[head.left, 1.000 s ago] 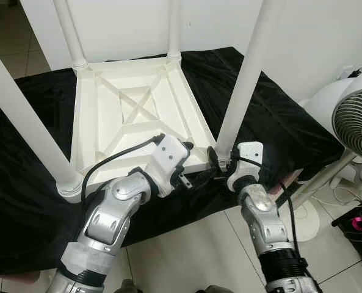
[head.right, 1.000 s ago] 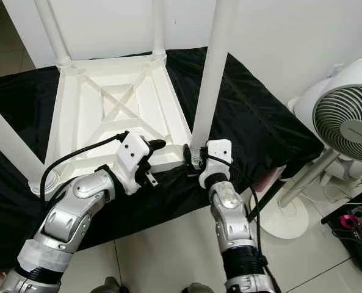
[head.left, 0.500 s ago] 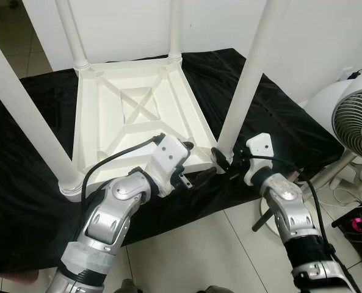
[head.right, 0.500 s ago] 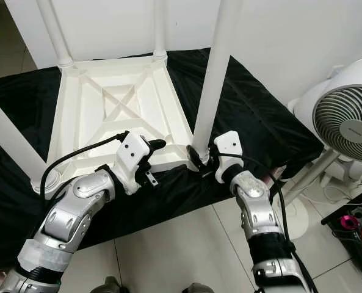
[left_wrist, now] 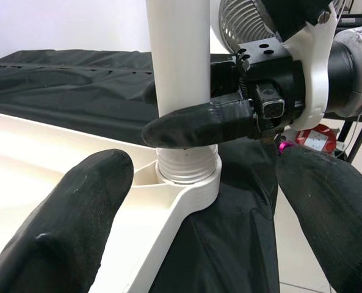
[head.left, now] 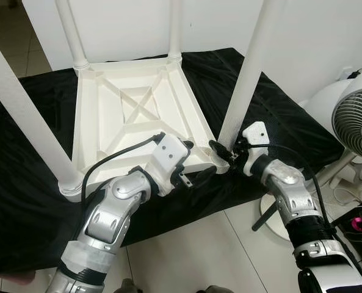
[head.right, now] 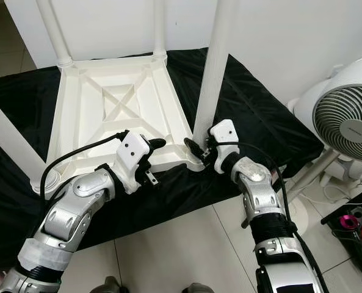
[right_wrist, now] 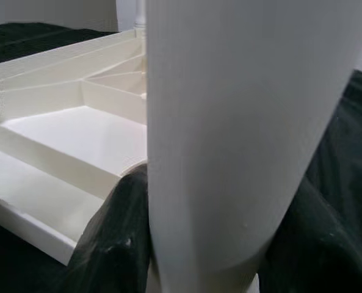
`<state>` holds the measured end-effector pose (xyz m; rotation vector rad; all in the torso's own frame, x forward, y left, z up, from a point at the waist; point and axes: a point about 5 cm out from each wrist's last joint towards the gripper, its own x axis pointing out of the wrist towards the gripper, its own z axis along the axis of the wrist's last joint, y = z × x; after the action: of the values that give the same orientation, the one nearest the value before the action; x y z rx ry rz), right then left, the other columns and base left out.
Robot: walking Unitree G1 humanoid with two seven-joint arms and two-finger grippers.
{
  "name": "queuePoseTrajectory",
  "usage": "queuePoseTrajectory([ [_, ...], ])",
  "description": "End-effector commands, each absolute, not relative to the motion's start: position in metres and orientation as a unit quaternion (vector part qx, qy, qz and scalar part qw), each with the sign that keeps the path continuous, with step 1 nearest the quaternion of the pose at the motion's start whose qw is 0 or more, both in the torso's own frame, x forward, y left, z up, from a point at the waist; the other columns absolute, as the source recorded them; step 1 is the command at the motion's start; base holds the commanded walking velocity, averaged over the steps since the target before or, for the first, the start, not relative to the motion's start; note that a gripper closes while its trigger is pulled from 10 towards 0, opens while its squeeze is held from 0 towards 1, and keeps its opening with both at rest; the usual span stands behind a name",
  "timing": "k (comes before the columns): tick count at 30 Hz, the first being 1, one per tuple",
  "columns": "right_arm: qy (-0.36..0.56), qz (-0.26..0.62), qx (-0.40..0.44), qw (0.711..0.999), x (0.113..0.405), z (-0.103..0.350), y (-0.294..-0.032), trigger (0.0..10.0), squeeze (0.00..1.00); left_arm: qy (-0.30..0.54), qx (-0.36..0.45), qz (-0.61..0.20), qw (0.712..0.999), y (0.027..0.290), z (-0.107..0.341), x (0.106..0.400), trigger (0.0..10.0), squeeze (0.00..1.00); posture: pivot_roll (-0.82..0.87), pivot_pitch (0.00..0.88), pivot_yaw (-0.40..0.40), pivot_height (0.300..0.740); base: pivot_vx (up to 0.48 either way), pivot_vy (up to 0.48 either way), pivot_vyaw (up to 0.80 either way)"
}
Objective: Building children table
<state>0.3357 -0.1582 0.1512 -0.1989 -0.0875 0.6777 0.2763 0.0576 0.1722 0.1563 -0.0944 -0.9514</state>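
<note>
White plastic, the children's table (head.left: 132,116) lies upside down on a black cloth (head.left: 278,116), its ribbed underside facing up and all four legs standing straight up, long axes vertical. One leg stands at each corner of the square top; the near right leg (head.left: 248,73) rises from its threaded socket at the corner closest to my right arm.

My right end effector (head.left: 224,155) is clamped around the base of that leg just above the socket, one black finger on each side, so it is gripping the leg. In my left wrist view one of those fingers (left_wrist: 199,125) crosses the front of the leg (left_wrist: 179,61) right above the collar. My left end effector (head.left: 199,177) hovers at the table's near edge, just beside that same corner, its two fingers spread apart and holding nothing.

Compared with a second ago, my right forearm has swung outward to my right and the wrist has rotated, while the end effector has stayed on the leg's base. My left arm has kept its place.

The cloth covers a low surface set against a white wall. Pale floor tiles (head.left: 193,250) lie beneath me, and a white pedestal fan (head.right: 345,122) stands to my right.
</note>
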Motion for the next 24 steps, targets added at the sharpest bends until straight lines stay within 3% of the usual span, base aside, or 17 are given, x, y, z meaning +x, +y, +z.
queuePoseTrajectory([
  [1, -0.014, 0.340, -0.098, 0.935, 0.334, 0.140, -0.161, 0.0, 0.00, -0.040, 0.079, -0.435, 0.896, 0.063, 0.171, 0.278, 10.0, 0.00, -0.09, 0.050, 0.005, 0.740, 0.000, 0.000, 0.00],
  [5, -0.012, 0.341, -0.095, 0.935, 0.333, 0.139, -0.162, 0.0, 0.00, -0.038, 0.080, -0.435, 0.896, 0.064, 0.170, 0.277, 10.0, 0.00, -0.09, 0.052, 0.007, 0.740, 0.000, 0.000, 0.00],
  [6, -0.014, 0.334, -0.089, 0.938, 0.333, 0.138, -0.163, 1.3, 0.00, -0.037, 0.081, -0.434, 0.896, 0.065, 0.170, 0.277, 10.0, 0.00, -0.08, 0.055, 0.008, 0.740, 0.000, 0.000, 0.00],
  [7, -0.014, 0.334, -0.089, 0.938, 0.333, 0.138, -0.163, 1.3, 0.00, -0.037, 0.081, -0.434, 0.896, 0.065, 0.170, 0.277, 10.0, 0.00, -0.08, 0.055, 0.008, 0.740, 0.000, 0.000, 0.00],
  [8, -0.019, 0.328, -0.066, 0.942, 0.332, 0.140, -0.163, 10.0, 0.00, -0.036, 0.081, -0.433, 0.897, 0.066, 0.170, 0.277, 10.0, 0.00, -0.08, 0.057, 0.009, 0.740, 0.000, 0.000, 0.00],
  [12, -0.022, 0.322, -0.044, 0.946, 0.331, 0.141, -0.161, 10.0, 0.00, -0.035, 0.081, -0.435, 0.896, 0.066, 0.169, 0.277, 10.0, 0.00, -0.09, 0.059, 0.012, 0.740, 0.000, 0.000, 0.00],
  [15, -0.038, 0.235, -0.018, 0.971, 0.329, 0.145, -0.149, 10.0, 0.00, -0.034, 0.079, -0.440, 0.894, 0.063, 0.169, 0.275, 10.0, 0.00, -0.10, 0.062, 0.014, 0.740, 0.000, 0.000, 0.00],
  [17, -0.038, 0.235, -0.018, 0.971, 0.329, 0.145, -0.149, 10.0, 0.00, -0.034, 0.079, -0.440, 0.894, 0.063, 0.169, 0.275, 10.0, 0.00, -0.10, 0.062, 0.014, 0.740, 0.000, 0.000, 0.00],
  [24, -0.033, 0.078, 0.020, 0.996, 0.321, 0.143, -0.131, 10.0, 0.00, -0.032, 0.076, -0.440, 0.894, 0.063, 0.168, 0.275, 10.0, 0.00, -0.11, 0.065, 0.018, 0.740, 0.000, 0.000, 0.00],
])
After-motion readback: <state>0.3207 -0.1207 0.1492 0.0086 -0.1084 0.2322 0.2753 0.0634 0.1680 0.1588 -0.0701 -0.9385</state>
